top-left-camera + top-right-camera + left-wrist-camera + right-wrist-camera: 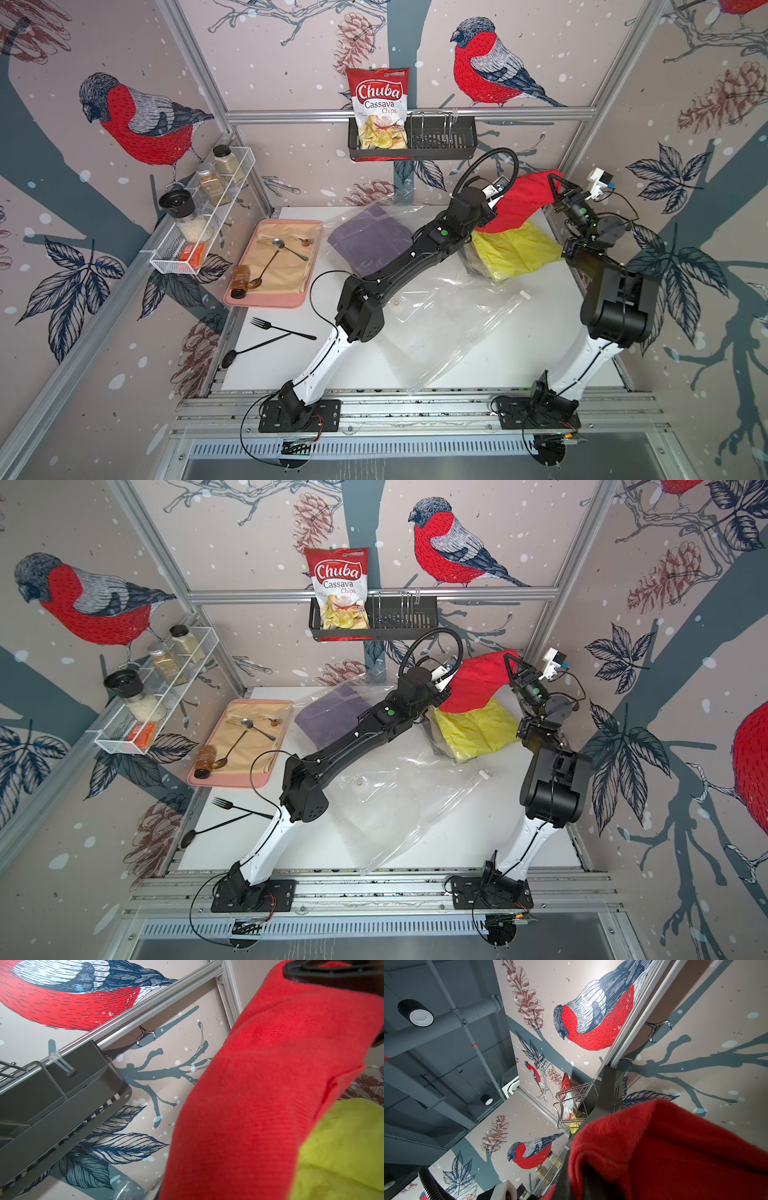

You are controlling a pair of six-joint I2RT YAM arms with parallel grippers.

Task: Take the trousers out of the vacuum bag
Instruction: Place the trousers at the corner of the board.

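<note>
Grip check: right fingers (550,178) pressed together on the top corner of the red trousers (519,203), high above the table (519,353). Left fingers (332,969) closed on the same cloth's other edge. In the left wrist view the red fabric runs right under the black finger. Cloth hangs stretched between both grips, clear of the vacuum bag (436,332), its lower tip over the yellow trousers (515,249).

Trousers plainly seen: three.
- Red trousers: one, held up in the air.
- Yellow trousers: one, topping a pile at the table's far right. Darker layers lie beneath, number not readable.
- Purple trousers (370,241): one, far centre, under the bag's clear plastic.

Bag: one, flat and crinkled across mid-table, with one round white valve (397,303).

Writing: one chips packet (377,104) reads "Chuba Cassava Chips". It stands in one black wall basket (440,145).

Also one wire rack (172,268) with three jars. One black fork (282,328) and one black spoon (249,351) lie on the table's near left.
</note>
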